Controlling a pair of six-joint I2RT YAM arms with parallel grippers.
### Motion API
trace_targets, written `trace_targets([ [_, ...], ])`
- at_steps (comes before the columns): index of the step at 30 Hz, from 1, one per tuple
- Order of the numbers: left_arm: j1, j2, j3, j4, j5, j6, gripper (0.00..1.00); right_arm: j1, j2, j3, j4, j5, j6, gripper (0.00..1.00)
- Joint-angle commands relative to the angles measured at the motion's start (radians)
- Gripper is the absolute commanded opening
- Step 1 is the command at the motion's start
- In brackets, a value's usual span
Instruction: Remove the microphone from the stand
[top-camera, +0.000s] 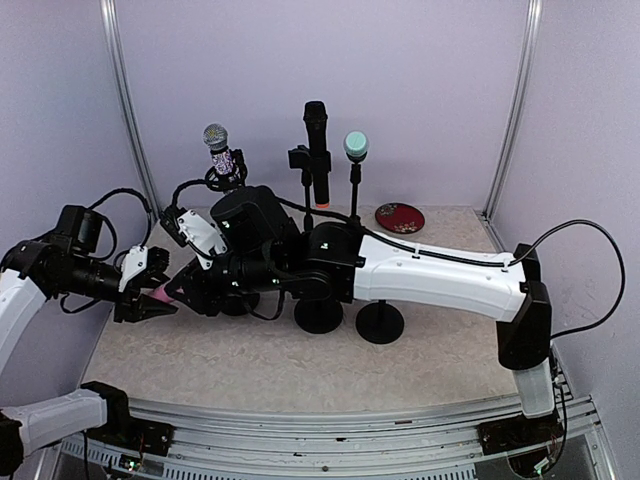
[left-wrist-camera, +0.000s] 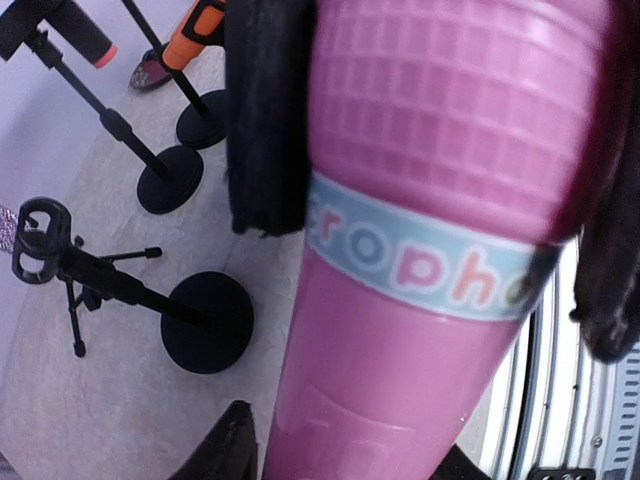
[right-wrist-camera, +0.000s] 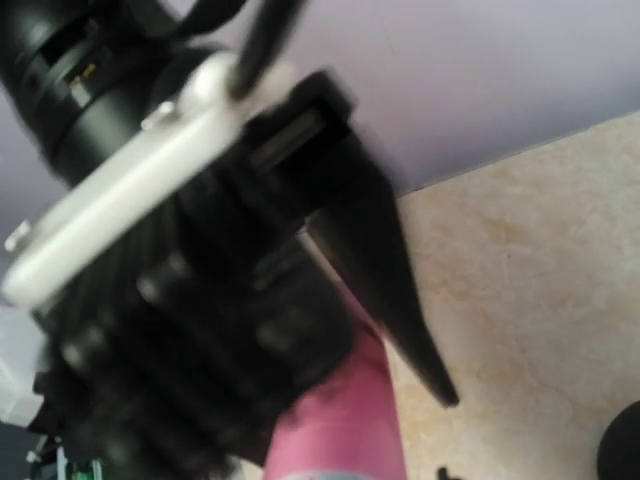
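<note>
The pink microphone (left-wrist-camera: 430, 200) is off its stand and in the air at the left of the worktop (top-camera: 250, 365), between the two pincers. The right arm reaches across from the right, and the right pincer (top-camera: 190, 290) is clenched on the ribbed head, with its black pads (left-wrist-camera: 265, 120) pressed to both sides. The left pincer (top-camera: 150, 298) meets it from the left. Its dark fingertips (left-wrist-camera: 232, 445) sit close on either side of the tapered handle, but so little of them shows that I cannot tell whether they grip.

A pale blue band runs round the microphone below the head. The coloured letters "roph" can be read on it, and the rest of the word turns out of view.

The stand (left-wrist-camera: 100, 285) of a glittery microphone, with a round black base, is just beside the held microphone. In the top view the right arm hides part of this stand. Three more microphones sit on stands: the glittery one (top-camera: 217, 140) at the left, a tall black one (top-camera: 316, 130) with an orange lower end, and a teal-headed one (top-camera: 356, 145). A red dish (top-camera: 400, 217) lies at the far right. Two round stand bases (top-camera: 380, 322) show just near of the right forearm.
</note>
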Motion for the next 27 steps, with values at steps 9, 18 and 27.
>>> trace_targets([
  [9,0.075,0.012,-0.134,0.159,-0.193,0.005,0.30,-0.025,-0.137,-0.172,0.156,0.156,0.015,0.92],
  [18,0.309,0.136,-0.439,0.534,-0.497,0.171,0.30,-0.054,-0.203,-0.237,0.184,0.373,-0.027,1.00],
  [27,0.468,0.339,-0.501,0.827,-0.640,0.199,0.32,-0.069,0.013,-0.020,0.128,0.545,-0.118,1.00],
])
